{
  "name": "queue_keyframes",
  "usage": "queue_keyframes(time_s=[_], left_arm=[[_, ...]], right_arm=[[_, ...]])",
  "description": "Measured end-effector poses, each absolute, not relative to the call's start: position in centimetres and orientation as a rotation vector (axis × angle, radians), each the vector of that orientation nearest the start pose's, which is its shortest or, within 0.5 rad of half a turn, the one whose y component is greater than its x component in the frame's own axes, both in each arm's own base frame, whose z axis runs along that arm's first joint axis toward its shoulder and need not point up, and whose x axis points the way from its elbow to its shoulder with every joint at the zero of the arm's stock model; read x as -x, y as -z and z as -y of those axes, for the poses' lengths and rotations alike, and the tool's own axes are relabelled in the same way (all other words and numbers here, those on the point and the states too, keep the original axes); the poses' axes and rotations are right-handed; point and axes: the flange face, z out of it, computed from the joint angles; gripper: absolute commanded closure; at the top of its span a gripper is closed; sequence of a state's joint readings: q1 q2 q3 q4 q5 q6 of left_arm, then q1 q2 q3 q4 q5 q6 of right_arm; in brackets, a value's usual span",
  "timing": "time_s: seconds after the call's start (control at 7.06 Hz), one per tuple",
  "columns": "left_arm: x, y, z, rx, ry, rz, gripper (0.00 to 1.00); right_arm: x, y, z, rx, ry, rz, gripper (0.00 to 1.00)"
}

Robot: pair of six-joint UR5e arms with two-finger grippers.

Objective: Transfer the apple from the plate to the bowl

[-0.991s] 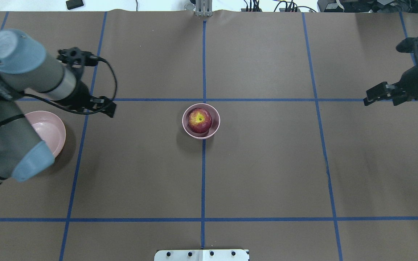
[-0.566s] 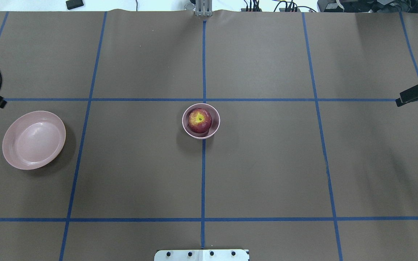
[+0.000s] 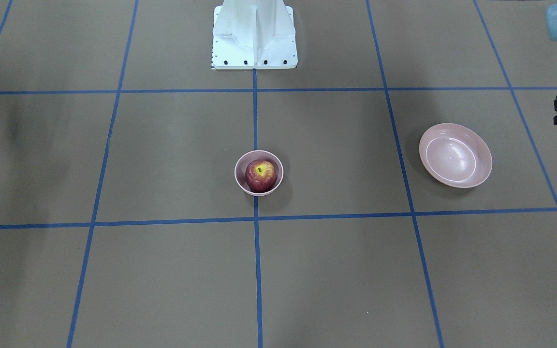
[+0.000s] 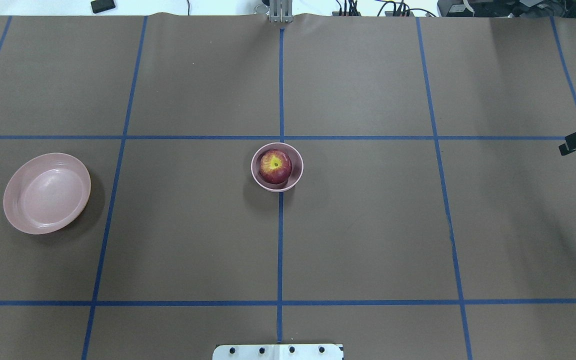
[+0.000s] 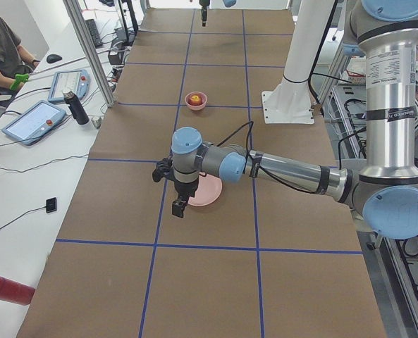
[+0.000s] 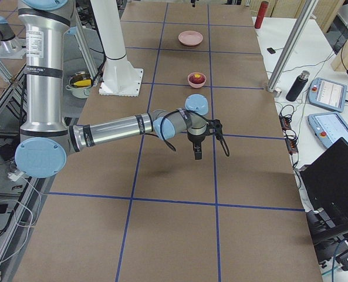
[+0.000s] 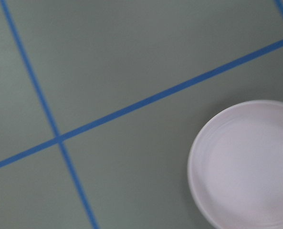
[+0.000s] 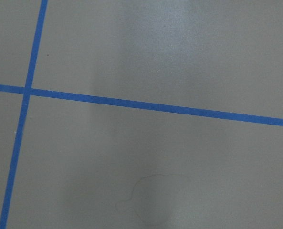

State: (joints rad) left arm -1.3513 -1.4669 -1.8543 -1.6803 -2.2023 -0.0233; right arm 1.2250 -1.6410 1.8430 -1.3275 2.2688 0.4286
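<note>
The dark red apple point(image 4: 275, 166) with its yellow stem patch sits inside the small pink bowl point(image 4: 254, 175) at the table's centre; it also shows in the front view point(image 3: 260, 175). The wide pink plate point(image 4: 47, 193) lies empty at the left. My left gripper point(image 5: 178, 208) shows in the front and both side views, hanging beside the plate's outer edge; I cannot tell whether it is open. Its wrist view shows part of the plate point(image 7: 246, 167). My right gripper point(image 4: 568, 146) pokes in at the right edge, far from the bowl; its jaws are not clear.
The robot's white base point(image 3: 254, 34) stands below the bowl in the overhead view. Blue tape lines cross the brown table cover. Tablets point(image 5: 34, 120), a dark bottle point(image 5: 75, 107) and an operator are on the side bench beyond the table.
Both arms have pulled outward. The left arm has left the overhead view and uncovered the plate. The right gripper has slid to the right edge. The apple and bowl have not moved.
</note>
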Motion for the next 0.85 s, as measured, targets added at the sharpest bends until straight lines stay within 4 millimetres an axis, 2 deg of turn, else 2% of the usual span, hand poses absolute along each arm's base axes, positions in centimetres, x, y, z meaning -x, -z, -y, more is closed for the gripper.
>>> queue_keyframes(time_s=[0.14,0.42,0.85], left_arm=[[-1.5,-56.4,46.4,-0.196,-0.230,-0.683,0.02],[-0.7,-56.6,46.1,-0.170,-0.173,-0.745,0.02],[-0.6,-56.4,46.1,-0.166,-0.156,-0.759,0.02]], right_arm=[[8.0,-54.4,46.8,-0.144,0.090,0.785,0.00],[5.5,-56.1,45.7,-0.145,0.099,0.791,0.00],[4.5,-55.1,46.2,-0.163,0.090,0.830,0.00]])
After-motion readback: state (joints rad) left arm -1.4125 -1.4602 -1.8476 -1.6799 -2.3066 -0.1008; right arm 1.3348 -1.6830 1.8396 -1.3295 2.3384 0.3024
